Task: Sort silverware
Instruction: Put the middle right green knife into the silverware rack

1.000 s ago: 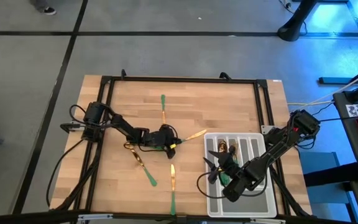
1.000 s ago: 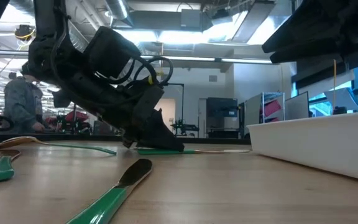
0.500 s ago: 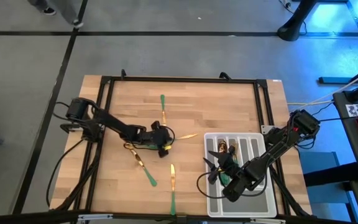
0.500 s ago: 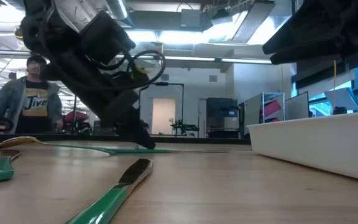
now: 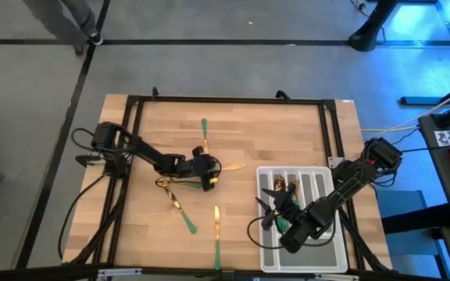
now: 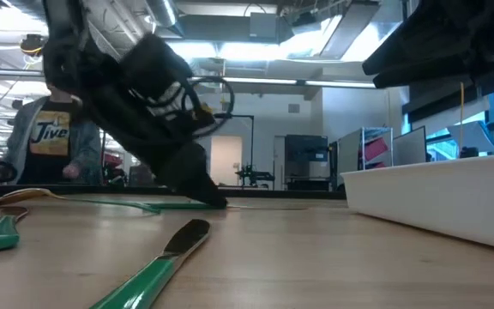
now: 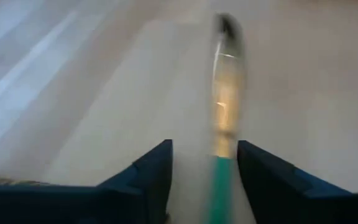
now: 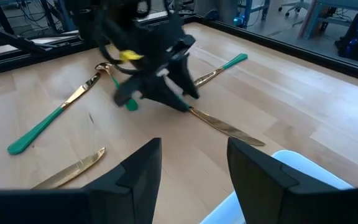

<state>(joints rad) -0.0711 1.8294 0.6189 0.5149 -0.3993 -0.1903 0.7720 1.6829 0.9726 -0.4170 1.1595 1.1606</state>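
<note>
Five pcs of silverware lie loose on the wooden bench (image 5: 287, 129); a few more sit in the grey divided tray (image 5: 319, 257) at the bench's right side, gold heads showing in the far ends of its compartments.

Left claw (image 5: 212, 176) is low at mid-bench, tips at the bench surface, over the green handle of a knife (image 5: 229, 168) whose gold blade points toward the tray; in the left wrist view the handle runs between the two fingers (image 7: 148, 177), which stand apart w/ a gap on each side, so the claw is open, not clamping.

Right claw (image 5: 266, 209) hangs over the tray's left edge, fingers spread, holding nothing.

Other loose pcs: a fork (image 5: 205, 134) toward the far edge; a spoon (image 5: 165, 183) just beside the left claw; a green-handled piece (image 5: 181, 215) nearer the front; another knife (image 5: 216, 234) at the front edge.

Low view: a person (image 6: 54, 142) in a grey hoodie stands in the room behind the bench.
</note>
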